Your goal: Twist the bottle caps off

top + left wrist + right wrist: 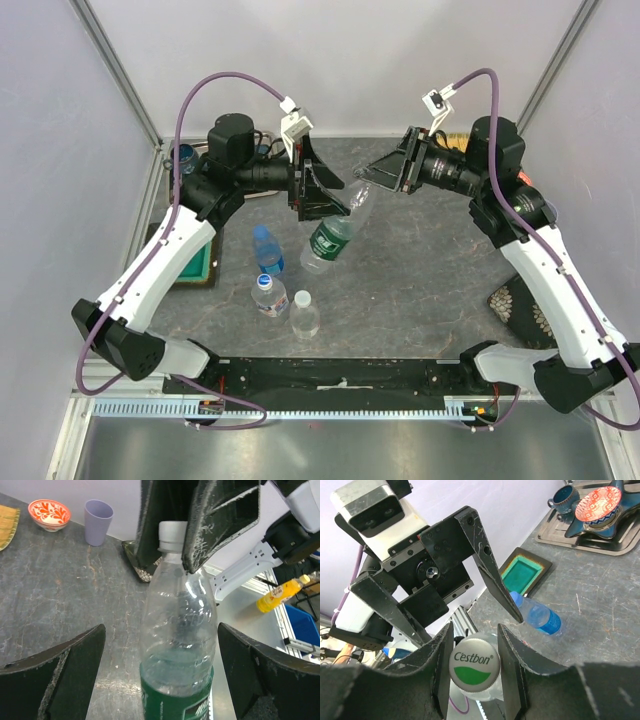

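Near the bases, we note a blue bottle (266,248), a labelled bottle (270,295) and a clear bottle (304,315) on the surface (420,290). Beyond, the right jaws clamp the cap (474,666) of the tilted green bottle (330,240); the left jaws stand wide around its body.

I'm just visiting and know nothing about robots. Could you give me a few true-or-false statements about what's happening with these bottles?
1. The right jaws are closed on the cap of the green-labelled bottle. True.
2. The left jaws squeeze that bottle's body. False: they stand wide open on either side of it, not touching.
3. The cap is already off. False: it sits on the neck.
4. The cap reads "Cestbon". True.
5. A lilac cup stands upright on the table. True.
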Tool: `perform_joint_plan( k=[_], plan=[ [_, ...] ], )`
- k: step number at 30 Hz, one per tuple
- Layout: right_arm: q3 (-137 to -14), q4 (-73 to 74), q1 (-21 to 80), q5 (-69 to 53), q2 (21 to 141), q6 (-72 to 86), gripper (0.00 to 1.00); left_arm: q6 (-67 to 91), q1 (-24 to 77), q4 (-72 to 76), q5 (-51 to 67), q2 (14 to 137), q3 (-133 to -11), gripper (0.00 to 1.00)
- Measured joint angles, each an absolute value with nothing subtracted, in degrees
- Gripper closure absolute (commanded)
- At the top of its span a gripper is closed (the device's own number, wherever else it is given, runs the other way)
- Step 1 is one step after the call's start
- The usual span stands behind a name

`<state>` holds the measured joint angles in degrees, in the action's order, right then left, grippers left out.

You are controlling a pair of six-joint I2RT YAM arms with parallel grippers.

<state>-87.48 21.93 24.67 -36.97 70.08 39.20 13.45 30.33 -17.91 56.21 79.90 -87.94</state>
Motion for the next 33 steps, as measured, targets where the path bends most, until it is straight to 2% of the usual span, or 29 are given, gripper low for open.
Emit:
perform_joint_plan(
  k=[17,29,32,33],
  plan=[
    [-87.3,16.6,25.6,-37.6,69.8,40.8,1.0,13.3,31.6,-10.7,63.4,77.6,-81.6,0.03],
    [-84.4,11.5,26.6,-37.2,68.3,42.7,1.0,14.7,33.6,-8.3,63.3,77.6,-81.1,0.17],
    [-83.8,11.1,27.2,-37.0,68.3,42.8,1.0,14.8,34.1,-8.1,63.3,77.9,-81.1,0.29],
    [-83.7,11.1,27.3,-37.0,68.3,42.8,1.0,14.8,34.2,-8.1,63.2,78.1,-81.1,0.35]
  ],
)
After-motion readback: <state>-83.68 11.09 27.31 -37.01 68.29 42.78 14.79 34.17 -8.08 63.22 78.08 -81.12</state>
